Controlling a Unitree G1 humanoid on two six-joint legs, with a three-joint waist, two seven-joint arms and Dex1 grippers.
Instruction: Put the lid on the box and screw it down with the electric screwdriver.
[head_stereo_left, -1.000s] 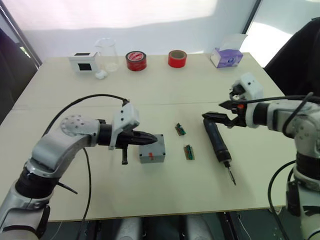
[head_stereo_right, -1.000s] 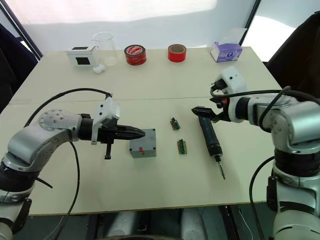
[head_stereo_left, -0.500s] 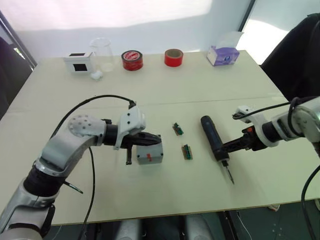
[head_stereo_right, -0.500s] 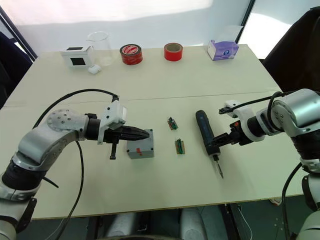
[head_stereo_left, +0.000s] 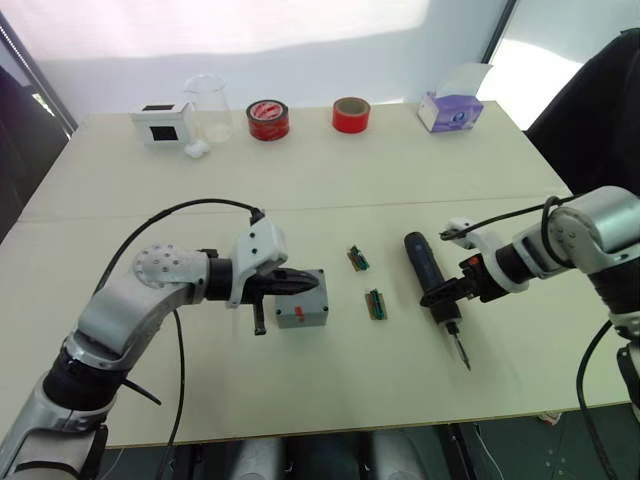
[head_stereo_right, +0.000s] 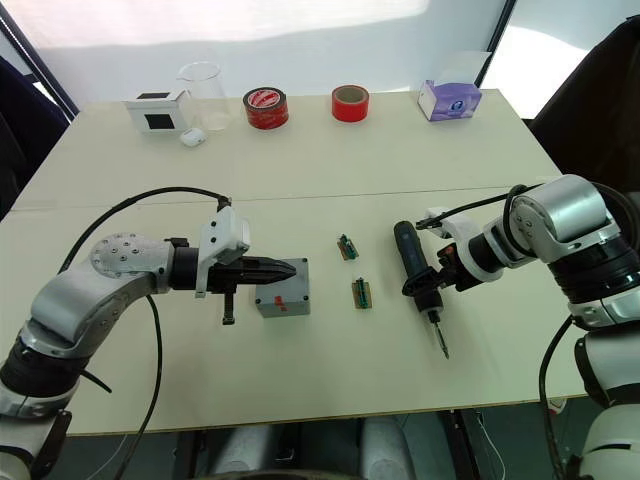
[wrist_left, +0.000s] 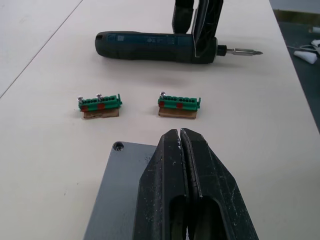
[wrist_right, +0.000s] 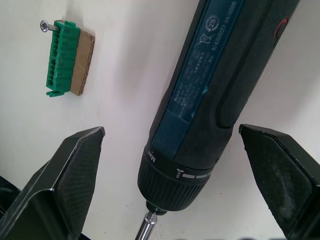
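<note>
On the pale beige tabletop (head_stereo_left: 420, 170), the small square grey metal box (head_stereo_left: 303, 300) with a little red mark on its near side is sitting left of centre, with the flat grey lid (wrist_left: 116, 200) lying on top of it. The left claw (head_stereo_left: 306, 283) is resting over that lid with its two black fingers (wrist_left: 200, 195) clenched together, grasping nothing; the left wrist view is showing them pressed tight, and one corner screw hole of the lid just beside them, a detail the eye views are showing much smaller.

To the right, the dark blue-black cylindrical electric screwdriver (head_stereo_right: 416, 272) is lying flat on the tabletop, its thin metal bit (head_stereo_right: 440, 338) pointing toward the near edge. The right claw (head_stereo_right: 424, 287) is straddling the screwdriver near its bit end. In the right wrist view the black fingers (wrist_right: 70, 170) are standing spread wide on either side of the barrel, apart from it, so the claw is released. The printed label on the barrel is visible there too.

Between box and screwdriver, two small green terminal blocks (head_stereo_left: 376, 303) on brown card are lying apart from each other; the left wrist view is showing tiny screws standing in them.

Along the far edge are standing a white box with a black window (head_stereo_left: 164, 124), a clear glass beaker (head_stereo_left: 210, 108), two rolls of red tape (head_stereo_left: 268, 120) and a purple tissue box (head_stereo_left: 450, 110).
</note>
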